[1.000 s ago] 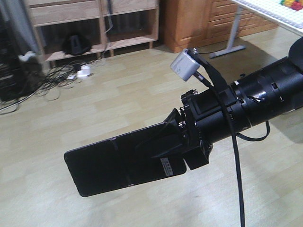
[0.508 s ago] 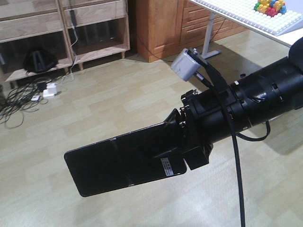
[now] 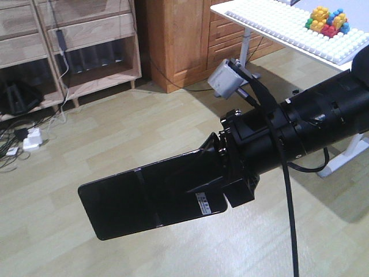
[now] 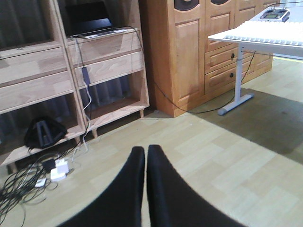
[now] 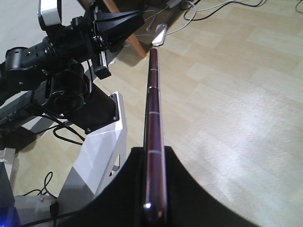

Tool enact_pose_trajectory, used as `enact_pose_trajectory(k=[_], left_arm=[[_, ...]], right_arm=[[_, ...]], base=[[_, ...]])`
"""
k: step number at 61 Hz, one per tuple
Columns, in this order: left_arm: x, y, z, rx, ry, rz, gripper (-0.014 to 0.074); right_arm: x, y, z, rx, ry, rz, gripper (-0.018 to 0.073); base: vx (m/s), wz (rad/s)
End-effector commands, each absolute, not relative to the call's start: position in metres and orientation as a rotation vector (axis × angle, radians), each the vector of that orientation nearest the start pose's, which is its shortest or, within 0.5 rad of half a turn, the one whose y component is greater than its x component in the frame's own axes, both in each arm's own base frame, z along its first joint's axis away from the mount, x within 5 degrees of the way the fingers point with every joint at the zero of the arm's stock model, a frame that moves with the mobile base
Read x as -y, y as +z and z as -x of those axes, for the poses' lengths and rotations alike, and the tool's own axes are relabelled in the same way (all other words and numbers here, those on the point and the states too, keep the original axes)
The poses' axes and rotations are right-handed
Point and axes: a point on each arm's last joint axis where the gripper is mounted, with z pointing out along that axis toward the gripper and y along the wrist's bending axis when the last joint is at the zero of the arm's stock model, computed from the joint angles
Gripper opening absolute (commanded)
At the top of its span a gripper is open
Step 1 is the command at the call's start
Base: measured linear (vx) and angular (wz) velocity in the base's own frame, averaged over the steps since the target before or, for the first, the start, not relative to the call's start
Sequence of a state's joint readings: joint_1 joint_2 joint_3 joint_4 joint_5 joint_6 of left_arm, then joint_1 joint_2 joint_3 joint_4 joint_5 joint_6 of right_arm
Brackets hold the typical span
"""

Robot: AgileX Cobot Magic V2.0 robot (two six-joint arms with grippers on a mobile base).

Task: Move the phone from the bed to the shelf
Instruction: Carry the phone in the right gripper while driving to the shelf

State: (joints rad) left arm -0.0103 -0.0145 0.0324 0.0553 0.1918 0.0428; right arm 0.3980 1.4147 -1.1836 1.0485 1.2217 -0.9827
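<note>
The phone juts toward the left of the front view from the right gripper, which is clenched on its sticker end only. Most of the slab hangs free above bare floor. If the pinch slackens or the arm jolts, it could slide out and land hard (glossy faces give little bite, I'd judge). In the right wrist view it shows edge-on, straight between the jaws, with no twist evident. Its free end could also knock an upright of the shelf, upper left, if brought in askew. The left wrist view shows a laptop on an upper board and a cable hanging down the front, both to be avoided. The left gripper has its jaws pressed together on nothing. The bed is not in view.

The floor is pale plank, smooth and level. Across the front view come plugs at the left edge, the shelf, an orange-brown cabinet, then a white table with bricks at upper right
</note>
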Motion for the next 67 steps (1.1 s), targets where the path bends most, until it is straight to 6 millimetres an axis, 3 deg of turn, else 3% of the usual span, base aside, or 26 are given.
enact_pose_trajectory(k=[1, 67], left_arm=[[0.0001, 0.2015, -0.0547, -1.582, 0.065, -0.076, 0.0001], [0.0001, 0.2015, -0.0547, -1.582, 0.065, -0.076, 0.0001]], right_arm=[[-0.1729, 0.3693, -0.2067, -1.945, 1.316, 1.273, -0.0001], [-0.1729, 0.3693, -0.2067, -1.945, 1.316, 1.273, -0.0001]], base=[[0.46, -0.09], [0.46, -0.03]])
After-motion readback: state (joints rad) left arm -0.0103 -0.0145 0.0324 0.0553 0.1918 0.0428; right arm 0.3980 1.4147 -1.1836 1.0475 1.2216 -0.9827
